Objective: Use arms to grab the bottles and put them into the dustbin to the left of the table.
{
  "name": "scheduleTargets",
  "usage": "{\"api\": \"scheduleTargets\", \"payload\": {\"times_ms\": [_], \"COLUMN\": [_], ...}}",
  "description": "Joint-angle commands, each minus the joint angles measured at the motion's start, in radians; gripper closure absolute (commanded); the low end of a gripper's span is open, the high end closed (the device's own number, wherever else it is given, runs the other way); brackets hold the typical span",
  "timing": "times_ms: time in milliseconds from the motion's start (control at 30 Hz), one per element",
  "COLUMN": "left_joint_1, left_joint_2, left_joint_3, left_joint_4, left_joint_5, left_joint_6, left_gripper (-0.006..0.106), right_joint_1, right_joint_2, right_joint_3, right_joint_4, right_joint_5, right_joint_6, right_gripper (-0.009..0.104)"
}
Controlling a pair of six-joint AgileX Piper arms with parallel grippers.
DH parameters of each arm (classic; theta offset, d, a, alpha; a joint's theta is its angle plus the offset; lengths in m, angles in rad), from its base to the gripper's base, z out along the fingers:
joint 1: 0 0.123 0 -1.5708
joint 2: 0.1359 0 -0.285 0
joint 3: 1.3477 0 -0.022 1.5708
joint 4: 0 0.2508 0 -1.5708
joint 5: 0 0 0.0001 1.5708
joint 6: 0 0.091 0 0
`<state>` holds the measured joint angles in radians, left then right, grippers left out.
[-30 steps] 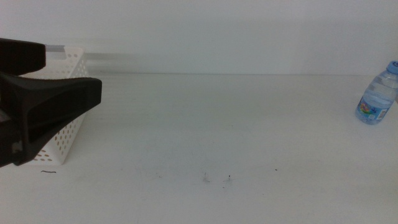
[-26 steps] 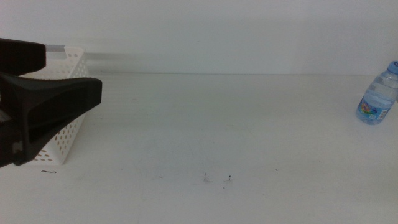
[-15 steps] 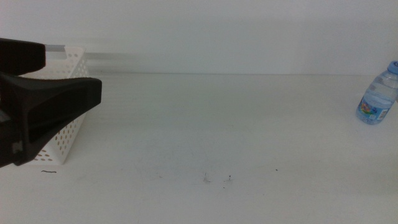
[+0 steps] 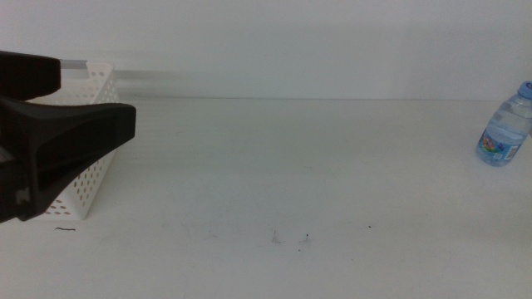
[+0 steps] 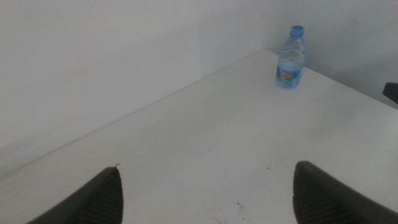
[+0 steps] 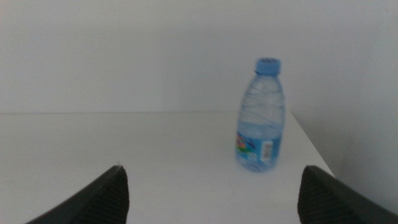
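A small clear water bottle [image 4: 504,124] with a blue cap stands upright at the table's far right edge. It shows far off in the left wrist view [image 5: 290,57] and closer in the right wrist view [image 6: 261,117]. My left gripper [image 4: 93,98] hangs open and empty at the left, in front of the white perforated dustbin [image 4: 90,178]. Its jaws stand wide apart in the left wrist view [image 5: 208,194]. The right gripper [image 6: 214,196] is open too, facing the bottle from some distance, with nothing between its jaws. The middle view does not show the right arm.
The white table [image 4: 291,166] stretches between dustbin and bottle, with a few small dark specks [image 4: 307,239] near its front. A white wall runs behind it. A dark shape [image 5: 392,92] sits at the edge of the left wrist view.
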<state>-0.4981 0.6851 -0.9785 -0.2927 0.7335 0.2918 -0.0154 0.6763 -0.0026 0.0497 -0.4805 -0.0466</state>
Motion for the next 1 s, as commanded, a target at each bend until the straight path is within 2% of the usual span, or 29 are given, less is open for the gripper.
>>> {"api": "scheduleTargets", "payload": {"times_ms": [0,100,167,233,433,567,700,967], "left_joint_1": [-0.007,-0.007,-0.007,-0.007,-0.007,-0.007,-0.007,-0.007], "left_joint_2": [-0.005,-0.005,-0.005,-0.005,-0.005,-0.005,-0.005,-0.005], "left_joint_3": [-0.01,-0.01,-0.01,-0.01,-0.01,-0.01,-0.01,-0.01], "left_joint_4": [0.0,0.0,0.0,-0.002,-0.002,-0.004,-0.004,-0.004], "left_joint_5": [-0.012,-0.012,-0.012,-0.012,-0.012,-0.012,-0.012,-0.012], "left_joint_6": [-0.005,-0.005,-0.005,-0.005,-0.005,-0.005,-0.005,-0.005], "left_gripper": [0.007,0.007,0.007,0.007,0.007,0.007,0.007,0.007], "right_joint_1": [-0.006,-0.006,-0.006,-0.006,-0.006,-0.006,-0.006,-0.006], "right_joint_2": [0.085,0.195,0.265,0.322,0.458,0.564,0.669,0.853], "right_joint_3": [0.003,0.003,0.003,0.003,0.003,0.003,-0.02,-0.207], "right_joint_4": [0.082,0.212,0.248,0.245,0.181,0.175,0.18,0.185], "right_joint_5": [-0.097,-0.229,-0.308,-0.361,-0.519,-0.667,-0.676,-0.674], "right_joint_6": [-0.045,-0.06,-0.06,-0.06,-0.043,-0.03,-0.03,-0.032], "right_gripper": [0.004,0.004,0.004,0.004,0.004,0.004,0.004,0.004]}}
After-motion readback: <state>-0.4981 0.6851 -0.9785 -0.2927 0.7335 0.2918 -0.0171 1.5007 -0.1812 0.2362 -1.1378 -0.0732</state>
